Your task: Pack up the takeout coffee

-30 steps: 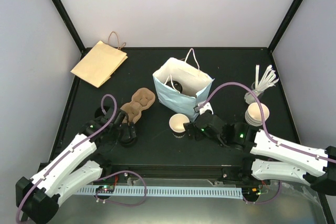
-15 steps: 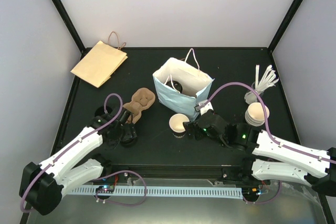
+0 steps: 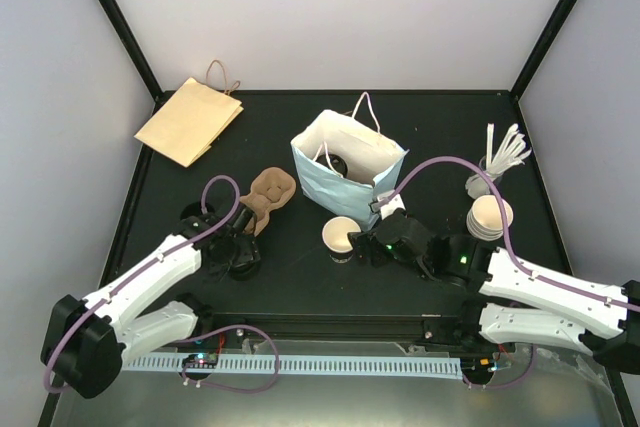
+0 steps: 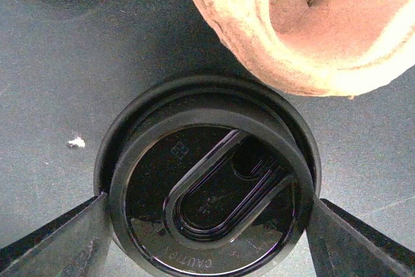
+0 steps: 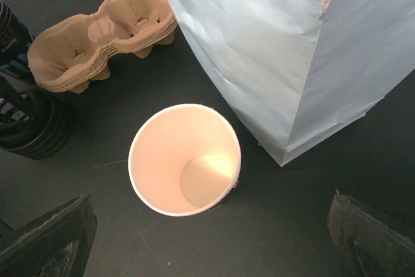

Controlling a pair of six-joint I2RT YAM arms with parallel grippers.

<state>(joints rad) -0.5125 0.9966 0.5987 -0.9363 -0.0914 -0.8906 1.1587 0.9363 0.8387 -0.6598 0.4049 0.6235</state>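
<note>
We saw the left fingers (image 4: 58, 238) standing wide apart, one on each side of the top lid on the stack of black lids (image 4: 207, 180). Their inner edges lay just beside its rim, and we could not tell whether they touched it. The stack sat on the dark bench (image 3: 440, 127), just beside the near end of the brown pulp cup carrier (image 4: 292, 24).

The right fingers (image 5: 45, 238) were spread as wide and held nothing. A lidless white paper cup (image 5: 185, 159) stood upright on the bench ahead of them and between their lines, apart from both. It was close to the near corner of the pale blue paper bag (image 5: 285, 56).

From above, that bag stood open in the middle of the bench. Inside it, against the white lining, we made out a round dark top (image 3: 336, 163), which we took for the takeout coffee, though it was too small to be sure. A flat brown bag (image 3: 190, 119) lay at the far left corner, and a nested stack of white cups (image 3: 490, 217) stood at the right.
</note>
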